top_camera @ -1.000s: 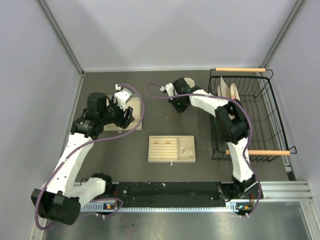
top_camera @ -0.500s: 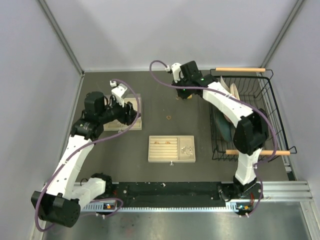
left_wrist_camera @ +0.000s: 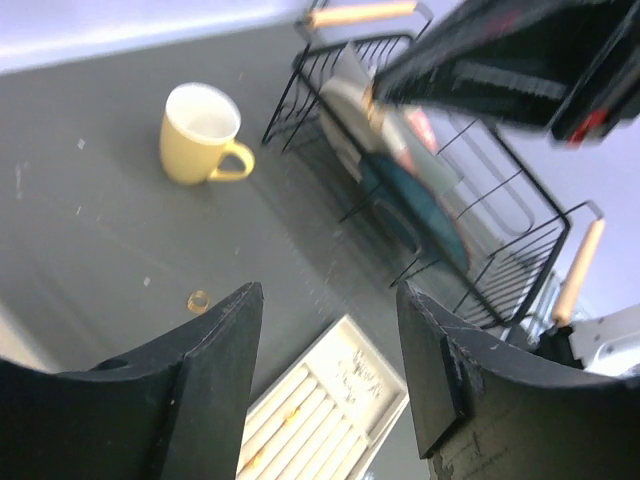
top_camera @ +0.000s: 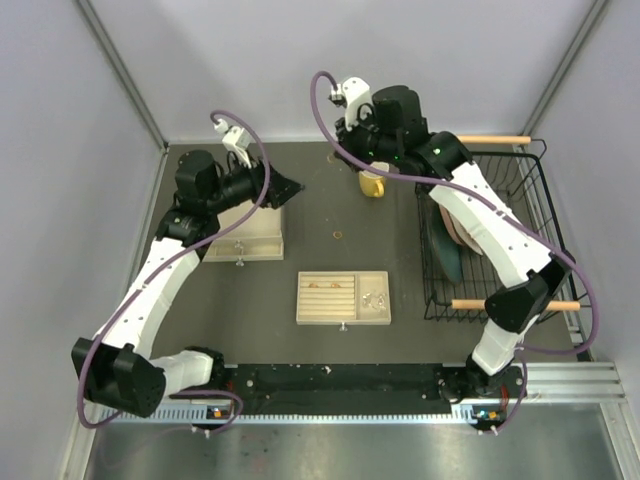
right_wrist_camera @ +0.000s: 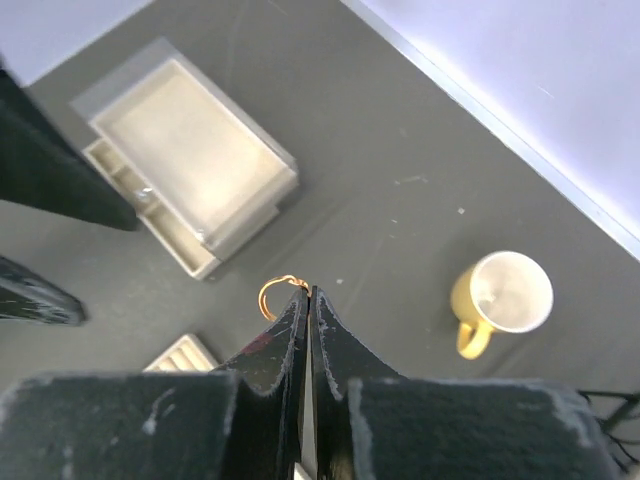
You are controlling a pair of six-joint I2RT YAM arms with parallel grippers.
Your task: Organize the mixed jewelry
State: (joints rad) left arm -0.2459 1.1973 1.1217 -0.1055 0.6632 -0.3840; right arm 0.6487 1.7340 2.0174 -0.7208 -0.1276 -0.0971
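My right gripper (right_wrist_camera: 308, 293) is shut on a thin copper ring (right_wrist_camera: 276, 296), held high above the table; in the top view it (top_camera: 368, 160) is at the back by the yellow mug (top_camera: 372, 184). My left gripper (left_wrist_camera: 330, 300) is open and empty, raised and pointing right (top_camera: 295, 186). A loose gold ring (top_camera: 337, 236) lies on the dark table and also shows in the left wrist view (left_wrist_camera: 198, 300). The cream slotted jewelry box (top_camera: 343, 298) holds small copper rings (top_camera: 325, 283) in its slots and a silvery cluster (top_camera: 372, 297) in its right compartment.
A second cream box (top_camera: 245, 238) sits at the left under my left arm and shows in the right wrist view (right_wrist_camera: 190, 150). A black wire dish rack (top_camera: 500, 230) with plates stands at the right. The mug (right_wrist_camera: 500, 295) is upright and empty.
My right gripper rose from near the table and swung towards the back, past the mug. My left gripper lifted off the left box and turned to point right.
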